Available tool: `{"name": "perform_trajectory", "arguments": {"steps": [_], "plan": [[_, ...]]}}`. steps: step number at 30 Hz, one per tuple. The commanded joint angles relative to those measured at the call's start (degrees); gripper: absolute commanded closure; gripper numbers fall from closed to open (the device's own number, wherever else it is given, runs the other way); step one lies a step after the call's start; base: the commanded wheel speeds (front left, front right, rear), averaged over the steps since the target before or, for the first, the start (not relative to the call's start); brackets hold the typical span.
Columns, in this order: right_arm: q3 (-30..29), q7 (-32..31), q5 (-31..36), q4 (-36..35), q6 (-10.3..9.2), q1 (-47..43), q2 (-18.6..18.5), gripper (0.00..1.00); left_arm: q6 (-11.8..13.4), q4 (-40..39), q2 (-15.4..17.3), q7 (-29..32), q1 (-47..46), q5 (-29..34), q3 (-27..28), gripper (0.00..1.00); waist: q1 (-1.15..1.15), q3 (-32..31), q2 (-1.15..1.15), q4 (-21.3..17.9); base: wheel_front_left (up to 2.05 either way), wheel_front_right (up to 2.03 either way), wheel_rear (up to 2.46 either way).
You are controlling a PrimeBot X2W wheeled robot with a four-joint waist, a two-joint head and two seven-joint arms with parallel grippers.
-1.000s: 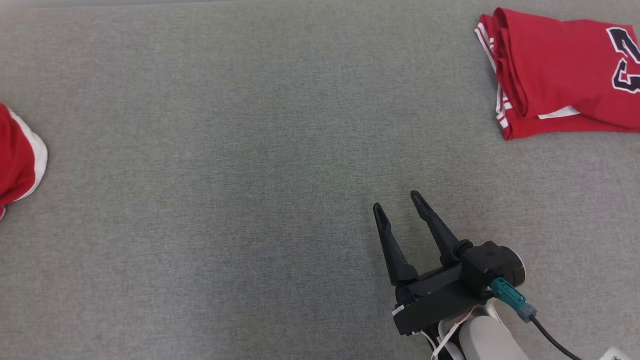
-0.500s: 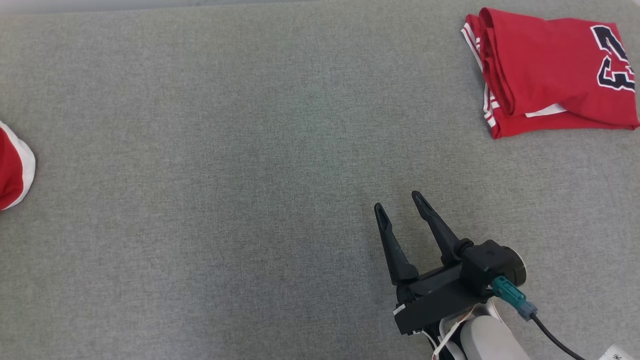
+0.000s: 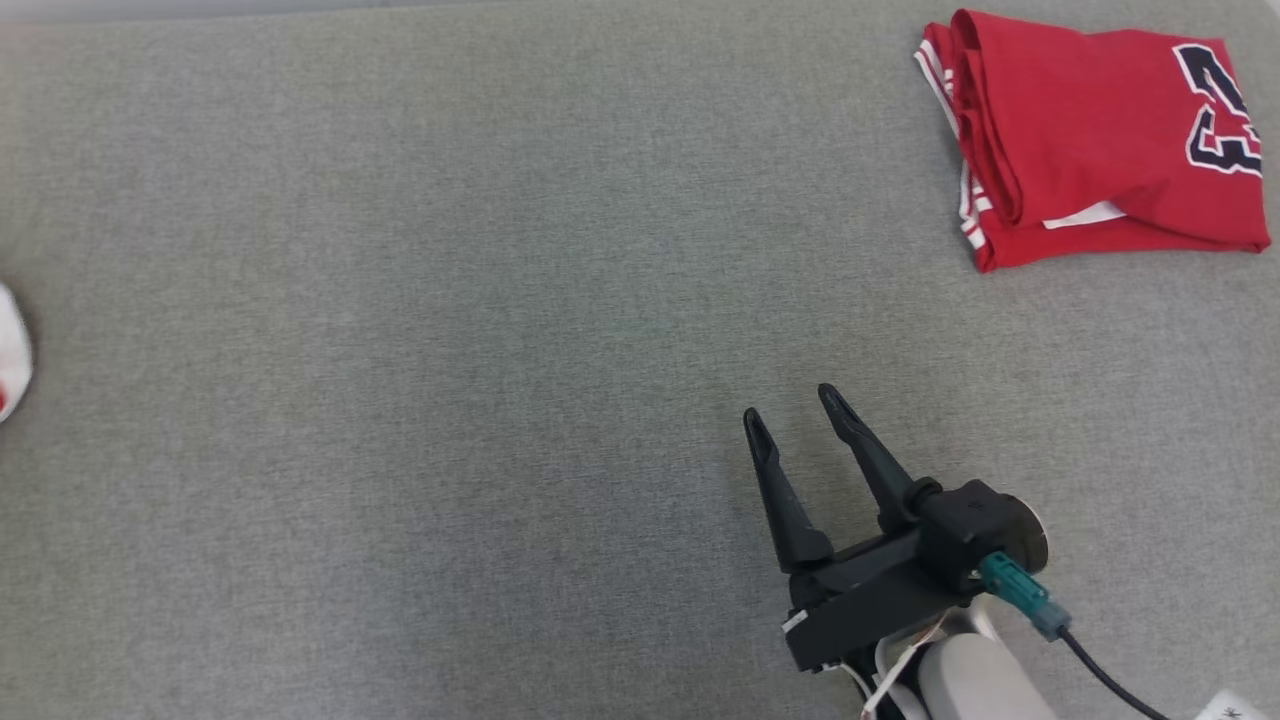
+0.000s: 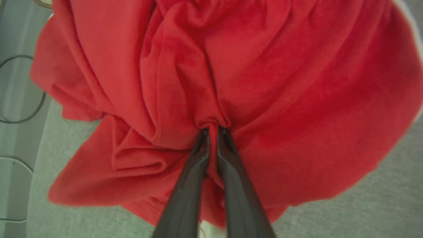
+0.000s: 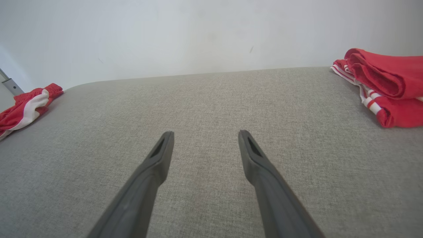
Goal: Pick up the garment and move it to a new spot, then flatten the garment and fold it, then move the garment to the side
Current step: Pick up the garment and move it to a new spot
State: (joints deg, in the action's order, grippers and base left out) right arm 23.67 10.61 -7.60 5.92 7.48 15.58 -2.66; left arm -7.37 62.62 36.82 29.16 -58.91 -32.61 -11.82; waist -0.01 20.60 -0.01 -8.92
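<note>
One pinch in place: found the left gripper (image 4: 213, 129) with jaws closed on a gathered ridge of the red garment (image 4: 264, 99), bunched at the left edge of the table (image 3: 450, 300). Saw the right gripper (image 3: 790, 405) near the front edge, jaws spread and empty, above bare table. Noted a folded red jersey (image 3: 1090, 140) in the far right corner, well apart. Judged the red garment soft, light and limp: likely to sag and trail from a single pinch, possibly slipping with only one layer caught. Reckoned a hem or corner, taken by the right gripper, the better hold for flattening once moved.
</note>
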Motion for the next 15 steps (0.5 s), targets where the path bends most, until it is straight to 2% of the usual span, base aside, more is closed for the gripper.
{"name": "perform_trajectory", "arguments": {"steps": [1,8,15], "plan": [[-0.4,0.0,0.3,-0.1,0.02,-0.7,-0.5,0.0,0.0,-0.2,-0.9,-0.8,0.7,0.0,-0.4,1.0,0.01,-0.2,0.01,0.3,0.0,0.0,0.0],[-0.8,-0.5,0.6,0.2,0.02,-0.7,-0.3,0.0,0.0,-4.0,-1.4,-4.4,0.2,-1.8,-2.0,1.0,0.01,-1.2,0.01,2.0,0.0,0.0,0.0],[-1.3,0.1,-0.3,1.4,0.02,-2.1,-0.3,0.0,-0.1,-7.3,-0.7,-5.9,1.0,-4.5,-4.3,1.0,0.01,-3.6,0.01,3.3,0.0,0.0,0.0]]}}
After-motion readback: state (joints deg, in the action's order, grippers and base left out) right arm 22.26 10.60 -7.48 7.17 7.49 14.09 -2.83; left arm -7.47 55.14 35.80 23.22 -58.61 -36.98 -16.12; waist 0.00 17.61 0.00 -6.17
